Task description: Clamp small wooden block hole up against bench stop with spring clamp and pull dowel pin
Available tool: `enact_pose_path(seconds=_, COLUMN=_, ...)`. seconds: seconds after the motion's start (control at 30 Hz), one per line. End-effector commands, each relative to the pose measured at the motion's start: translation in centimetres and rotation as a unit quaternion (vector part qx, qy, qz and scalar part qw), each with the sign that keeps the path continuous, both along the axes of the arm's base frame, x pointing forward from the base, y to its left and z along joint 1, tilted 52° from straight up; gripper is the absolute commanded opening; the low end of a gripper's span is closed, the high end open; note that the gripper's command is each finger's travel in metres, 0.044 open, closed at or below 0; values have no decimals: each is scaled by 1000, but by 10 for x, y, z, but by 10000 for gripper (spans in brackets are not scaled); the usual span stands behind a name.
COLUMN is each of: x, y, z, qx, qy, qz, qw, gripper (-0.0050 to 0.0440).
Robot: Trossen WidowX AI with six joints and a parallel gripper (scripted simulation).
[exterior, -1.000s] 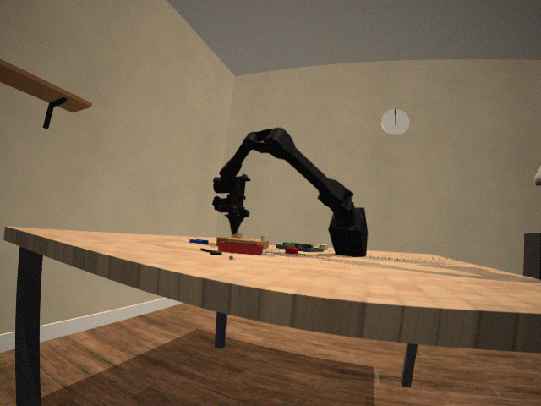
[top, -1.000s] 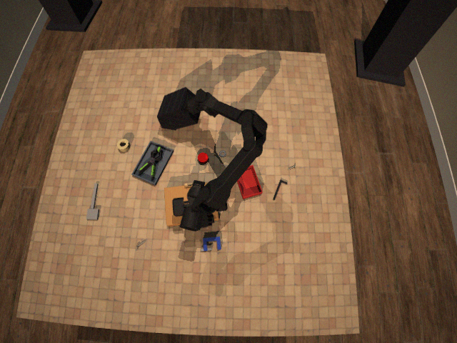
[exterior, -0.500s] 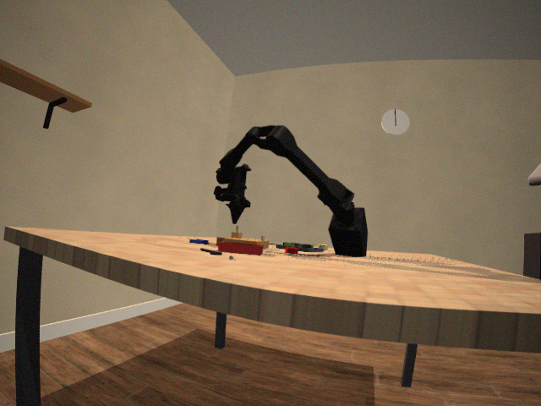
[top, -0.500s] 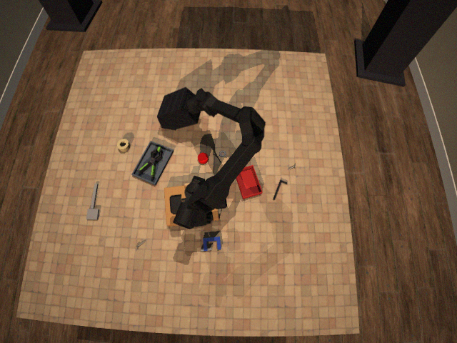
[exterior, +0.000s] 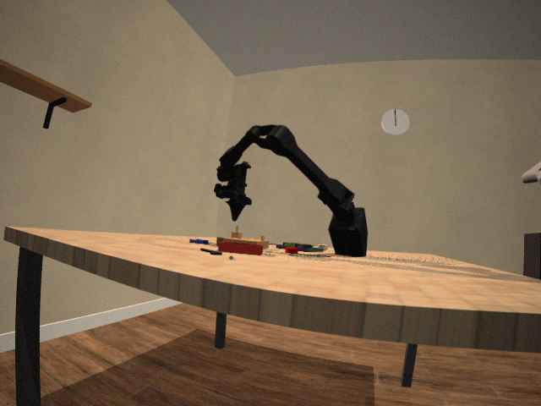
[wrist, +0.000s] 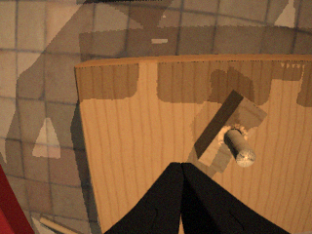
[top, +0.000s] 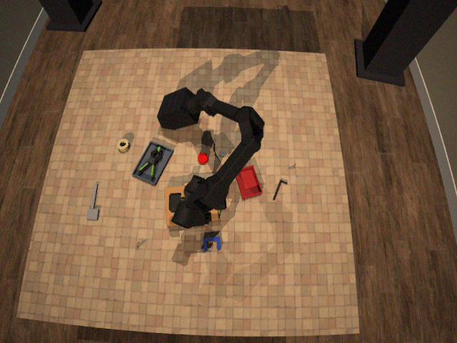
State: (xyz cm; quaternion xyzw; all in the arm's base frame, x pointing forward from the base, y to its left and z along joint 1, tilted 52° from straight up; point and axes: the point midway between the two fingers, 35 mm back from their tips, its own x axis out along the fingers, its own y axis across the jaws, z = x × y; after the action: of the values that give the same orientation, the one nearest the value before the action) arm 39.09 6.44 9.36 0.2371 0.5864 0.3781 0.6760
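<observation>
Spanning beige-walled room, tiled table top [exterior: 305,279] over dark plank floor [exterior: 196,375].

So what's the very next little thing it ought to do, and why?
Probably reposition the end effector by the block and for now leave the spring clamp lying in its gray tray. The end effector is shut on nothing above the board, while the block sits unclamped with its dowel pin in place.
</observation>
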Motion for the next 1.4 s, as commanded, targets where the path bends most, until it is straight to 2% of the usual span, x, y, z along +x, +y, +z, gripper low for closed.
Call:
enact_pose_path(seconds=0.0, x=2, y=-1, z=-1, qx=1, qy=21, qz=-16, qw=1000, gripper=0)
enact_pose_path(seconds=0.6, x=9, y=-3, z=-3, qx=4, qy=119, qz=-92, qw=989, gripper=0)
enact_pose_path(seconds=1.37, x=19, y=-6, z=-6, qx=7, qy=245, qz=-191, qw=951, gripper=0)
